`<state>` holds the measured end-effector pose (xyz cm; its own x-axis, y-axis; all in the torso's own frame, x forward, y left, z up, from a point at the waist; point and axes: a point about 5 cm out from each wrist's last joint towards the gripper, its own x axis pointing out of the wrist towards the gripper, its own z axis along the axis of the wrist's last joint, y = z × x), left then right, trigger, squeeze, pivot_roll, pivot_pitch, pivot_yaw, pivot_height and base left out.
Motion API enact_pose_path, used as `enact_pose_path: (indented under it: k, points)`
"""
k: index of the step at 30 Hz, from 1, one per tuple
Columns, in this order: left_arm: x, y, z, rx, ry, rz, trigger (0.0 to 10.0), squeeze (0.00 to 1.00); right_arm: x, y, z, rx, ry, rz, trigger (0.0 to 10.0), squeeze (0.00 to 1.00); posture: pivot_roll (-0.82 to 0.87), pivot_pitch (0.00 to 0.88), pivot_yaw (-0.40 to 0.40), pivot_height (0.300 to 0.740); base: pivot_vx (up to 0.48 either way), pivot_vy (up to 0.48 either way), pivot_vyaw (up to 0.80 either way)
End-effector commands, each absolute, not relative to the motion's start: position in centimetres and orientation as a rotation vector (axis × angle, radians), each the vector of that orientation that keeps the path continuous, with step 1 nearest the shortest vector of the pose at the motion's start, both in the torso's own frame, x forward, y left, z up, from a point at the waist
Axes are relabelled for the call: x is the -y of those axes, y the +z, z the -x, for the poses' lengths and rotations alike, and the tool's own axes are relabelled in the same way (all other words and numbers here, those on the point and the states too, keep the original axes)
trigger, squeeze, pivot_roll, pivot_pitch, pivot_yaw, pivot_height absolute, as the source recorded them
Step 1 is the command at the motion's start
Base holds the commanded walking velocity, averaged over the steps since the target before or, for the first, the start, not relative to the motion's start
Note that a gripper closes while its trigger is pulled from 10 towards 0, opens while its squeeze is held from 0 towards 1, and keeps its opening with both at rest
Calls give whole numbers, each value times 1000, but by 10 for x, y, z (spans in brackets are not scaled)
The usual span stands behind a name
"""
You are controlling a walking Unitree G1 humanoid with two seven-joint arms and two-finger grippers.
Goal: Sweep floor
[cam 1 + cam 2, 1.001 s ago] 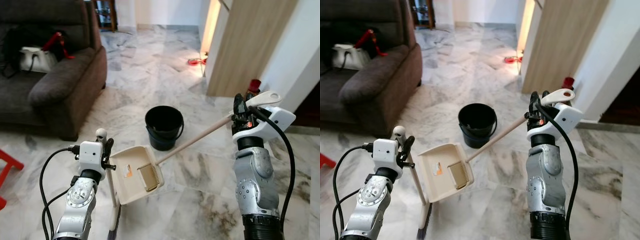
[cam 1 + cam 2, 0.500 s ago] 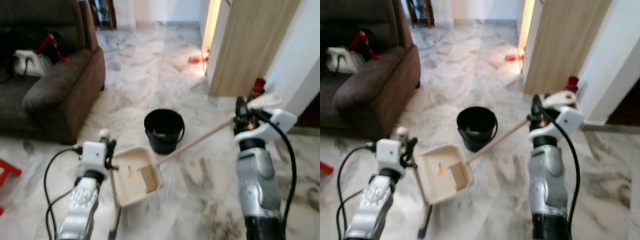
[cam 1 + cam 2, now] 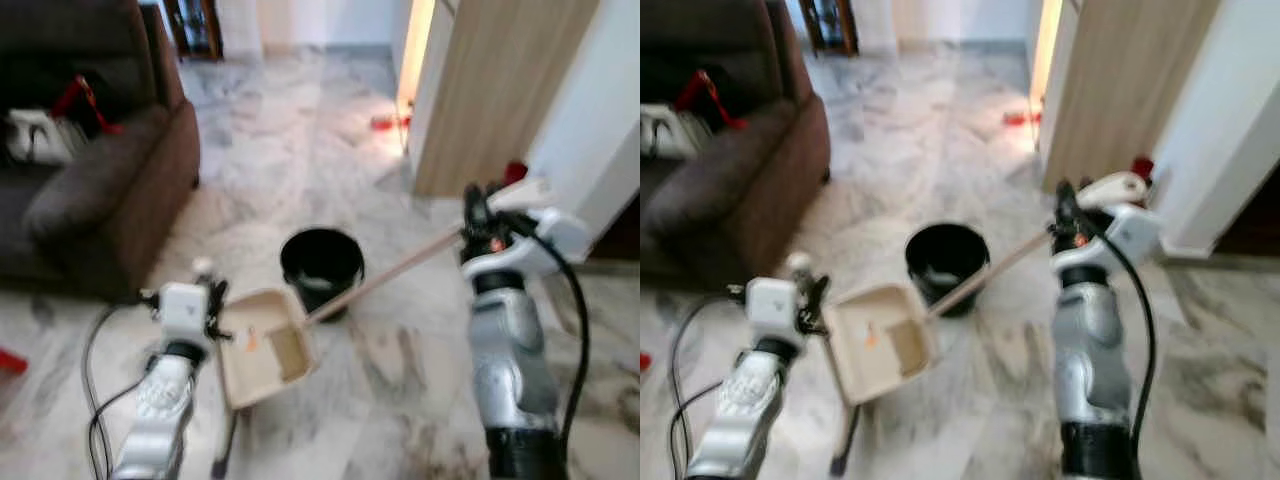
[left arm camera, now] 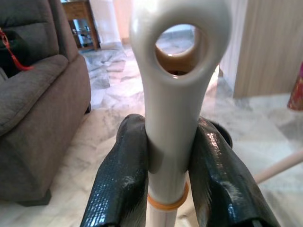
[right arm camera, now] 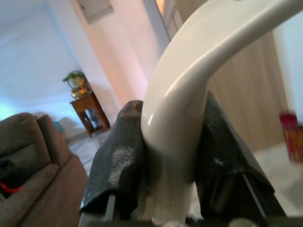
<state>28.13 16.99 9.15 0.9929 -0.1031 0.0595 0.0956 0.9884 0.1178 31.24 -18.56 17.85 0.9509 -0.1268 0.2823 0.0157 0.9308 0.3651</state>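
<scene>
The left gripper (image 4: 165,156) is clamped around the top of an upright broom handle (image 4: 176,94), low on the robot's left. Just to the right of that gripper sits the dustpan (image 3: 262,346), tilted, with the broom handle running down beside its left edge. The dustpan's long pole (image 3: 385,276) rises rightward to the right gripper (image 5: 165,156), which grips its curved end, held higher and well apart from the left gripper. The bucket (image 3: 321,268) stands on the floor (image 3: 400,380) between the two grippers and farther ahead, behind the dustpan. The sofa (image 3: 90,190) lies ahead and left of the left gripper. A wooden panel (image 3: 490,90) stands ahead of the right gripper.
</scene>
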Motion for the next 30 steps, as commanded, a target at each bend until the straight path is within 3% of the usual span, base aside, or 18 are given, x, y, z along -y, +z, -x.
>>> enact_pose_path:
  k: [1, 30]
  points:
    - [-175, 103, -284, 114, -83, -134, 10000, 0, 176, 205, -313, 413, -30, -396, 10000, 0, 33, 0, -3, 740, 319, 0, 0]
    - [-175, 104, -286, 116, -75, -130, 10000, 0, 173, 213, -315, 424, -18, -409, 10000, 0, 37, 0, -6, 740, 319, 0, 0]
